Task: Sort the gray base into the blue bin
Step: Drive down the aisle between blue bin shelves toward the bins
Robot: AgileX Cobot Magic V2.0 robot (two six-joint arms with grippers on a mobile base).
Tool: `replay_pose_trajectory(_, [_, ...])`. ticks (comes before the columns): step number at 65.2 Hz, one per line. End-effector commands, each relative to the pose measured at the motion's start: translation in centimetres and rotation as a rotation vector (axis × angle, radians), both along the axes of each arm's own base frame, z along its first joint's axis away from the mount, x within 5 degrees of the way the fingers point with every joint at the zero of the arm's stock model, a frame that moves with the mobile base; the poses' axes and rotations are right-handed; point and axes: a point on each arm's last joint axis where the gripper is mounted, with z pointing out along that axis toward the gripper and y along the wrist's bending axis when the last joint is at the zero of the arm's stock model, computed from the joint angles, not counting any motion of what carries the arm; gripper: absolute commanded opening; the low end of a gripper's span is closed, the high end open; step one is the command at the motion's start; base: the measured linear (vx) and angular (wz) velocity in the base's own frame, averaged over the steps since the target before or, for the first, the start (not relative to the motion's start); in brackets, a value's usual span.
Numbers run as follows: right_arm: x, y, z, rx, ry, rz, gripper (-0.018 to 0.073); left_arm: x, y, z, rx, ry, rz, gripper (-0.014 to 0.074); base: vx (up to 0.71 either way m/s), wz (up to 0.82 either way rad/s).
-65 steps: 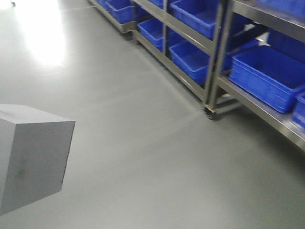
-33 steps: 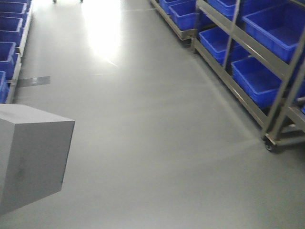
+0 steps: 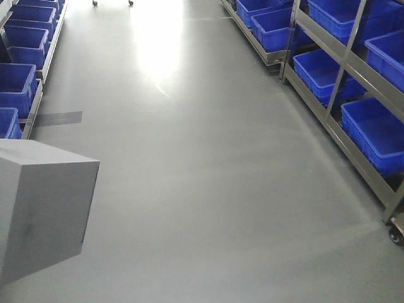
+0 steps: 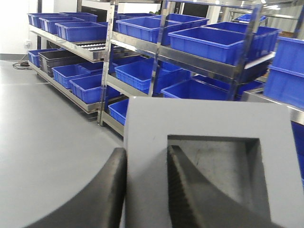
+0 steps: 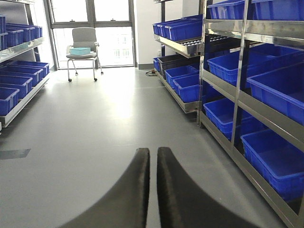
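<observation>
The gray base (image 3: 44, 208) is a matte light-gray block held in the air at the lower left of the front view. In the left wrist view the gray base (image 4: 204, 118) shows its square recess. My left gripper (image 4: 146, 152) is shut on one wall of it, one finger outside and one inside the recess. My right gripper (image 5: 153, 151) is shut and empty above the bare floor. Several alike blue bins (image 3: 379, 132) sit on the shelves at the right, and more blue bins (image 3: 16, 82) on the left. They also show in the left wrist view (image 4: 209, 40) and the right wrist view (image 5: 275, 156).
Steel racks on casters (image 3: 396, 235) line both sides of a gray floor aisle (image 3: 208, 158). A dark bin (image 4: 59, 57) sits among the blue ones. A chair with a teal box (image 5: 83, 45) stands at the far end by the windows. A gray patch (image 3: 58, 118) marks the floor.
The front view has swung left: the right racks slid to the right edge and the left row of bins came into view. The gray base keeps its place in the frame.
</observation>
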Motion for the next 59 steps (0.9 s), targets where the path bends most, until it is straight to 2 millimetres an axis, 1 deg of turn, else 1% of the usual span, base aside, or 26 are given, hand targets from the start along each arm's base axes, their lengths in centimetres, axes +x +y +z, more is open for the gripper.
replay_pose_trajectory(1, [-0.10, 0.00, 0.89, -0.013, -0.091, -0.002, -0.0004, -0.10, 0.06, 1.95, -0.074, -0.110, -0.001, 0.0004, 0.41, 0.05])
replay_pose_trajectory(28, [-0.10, 0.00, 0.89, -0.013, -0.091, -0.002, -0.0004, -0.10, 0.06, 1.95, -0.074, -0.110, -0.001, 0.0004, 0.41, 0.07])
replay_pose_trajectory(59, [-0.10, 0.00, 0.89, -0.013, -0.091, -0.002, -0.0004, -0.10, 0.06, 1.95, -0.074, -0.110, -0.001, 0.0004, 0.43, 0.17])
